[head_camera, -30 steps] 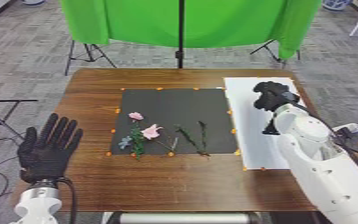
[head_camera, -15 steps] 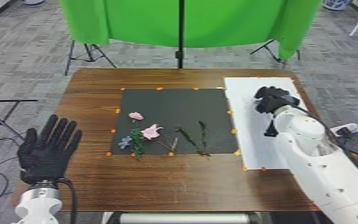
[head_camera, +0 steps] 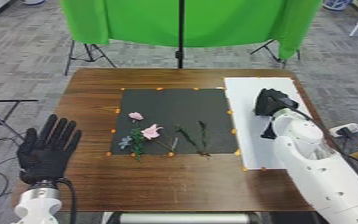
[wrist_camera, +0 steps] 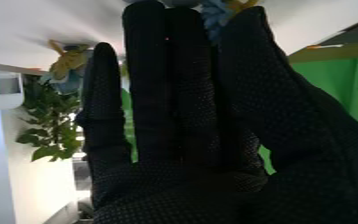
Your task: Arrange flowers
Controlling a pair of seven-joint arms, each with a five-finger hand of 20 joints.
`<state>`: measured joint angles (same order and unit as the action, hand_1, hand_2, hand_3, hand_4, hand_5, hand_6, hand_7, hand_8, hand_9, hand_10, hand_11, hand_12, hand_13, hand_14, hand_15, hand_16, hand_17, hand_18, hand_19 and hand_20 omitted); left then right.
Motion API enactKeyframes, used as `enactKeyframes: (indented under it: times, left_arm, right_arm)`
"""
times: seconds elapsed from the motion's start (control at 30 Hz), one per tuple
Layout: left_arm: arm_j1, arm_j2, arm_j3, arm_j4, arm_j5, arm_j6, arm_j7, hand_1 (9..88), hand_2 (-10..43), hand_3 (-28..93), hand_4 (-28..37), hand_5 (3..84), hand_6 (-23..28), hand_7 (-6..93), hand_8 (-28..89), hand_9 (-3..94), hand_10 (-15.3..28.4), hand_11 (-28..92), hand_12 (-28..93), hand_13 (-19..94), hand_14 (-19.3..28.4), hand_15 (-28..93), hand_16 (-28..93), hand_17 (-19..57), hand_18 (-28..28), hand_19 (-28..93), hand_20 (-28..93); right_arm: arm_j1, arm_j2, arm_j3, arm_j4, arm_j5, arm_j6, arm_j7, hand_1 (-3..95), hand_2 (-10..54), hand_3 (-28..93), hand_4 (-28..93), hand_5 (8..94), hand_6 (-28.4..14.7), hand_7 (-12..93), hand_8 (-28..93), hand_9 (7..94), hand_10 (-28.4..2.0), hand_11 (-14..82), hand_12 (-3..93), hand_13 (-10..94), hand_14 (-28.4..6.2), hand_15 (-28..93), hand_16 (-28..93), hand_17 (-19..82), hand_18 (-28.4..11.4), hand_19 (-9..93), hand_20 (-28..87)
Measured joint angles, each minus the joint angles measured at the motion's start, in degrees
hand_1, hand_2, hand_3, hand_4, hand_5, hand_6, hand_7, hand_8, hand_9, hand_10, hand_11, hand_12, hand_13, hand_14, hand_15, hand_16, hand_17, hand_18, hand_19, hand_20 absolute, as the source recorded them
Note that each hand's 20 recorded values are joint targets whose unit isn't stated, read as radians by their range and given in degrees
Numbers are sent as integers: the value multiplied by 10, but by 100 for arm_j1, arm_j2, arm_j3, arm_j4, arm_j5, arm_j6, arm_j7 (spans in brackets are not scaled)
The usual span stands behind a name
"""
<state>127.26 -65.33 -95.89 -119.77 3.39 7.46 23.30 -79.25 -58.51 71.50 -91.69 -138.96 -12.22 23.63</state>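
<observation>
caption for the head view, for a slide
Pink flowers lie on a black mat while the right hand is over the white sheet.

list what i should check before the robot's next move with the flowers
1. Left robot hand clear of the dark mat: ok, open to its left.
2. Right robot hand over the white sheet: ok.
3. Pink flowers on the mat: ok.
4. Pink flowers gathered with the two green stems: not ok, a gap lies between them.
5. Blue flower by the right robot hand gripped: cannot tell.
</observation>
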Motion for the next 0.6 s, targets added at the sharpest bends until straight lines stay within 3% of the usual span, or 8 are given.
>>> enactKeyframes:
  times: [0.17, 0.43, 0.6]
  left_arm:
    - [0, 0, 0, 0, 5, -8, -6, 264, 158, 755, -283, 430, 96, 115, -100, 364, 157, 182, 90, 276, 158, 318, -68, -82, 139, 318, 101]
    - [-2, 5, 8, 0, 9, -13, -11, 264, 158, 755, -283, 430, 96, 115, -100, 364, 158, 182, 90, 276, 157, 317, -68, -82, 140, 320, 102]
    - [-32, 5, 31, 18, 9, -13, -59, 264, 159, 756, -283, 430, 97, 114, -100, 363, 158, 182, 90, 275, 158, 318, -68, -82, 139, 319, 101]
  right_arm:
    - [-82, 79, -187, -280, 43, 242, -32, 551, -95, 694, -283, 727, 27, 172, -42, 791, -92, 84, 231, 686, -69, 248, 300, 275, -195, 705, 290]
    - [-256, 83, -409, -1391, 197, 342, -314, 527, -95, 726, -283, 702, 26, 164, -48, 756, -97, 110, 189, 675, -74, 263, 277, 269, -197, 707, 286]
    - [-166, -276, -857, -1297, 121, 354, -574, 525, -95, 732, -283, 694, 26, 167, -55, 747, -99, 120, 180, 673, -74, 265, 274, 270, -198, 707, 284]
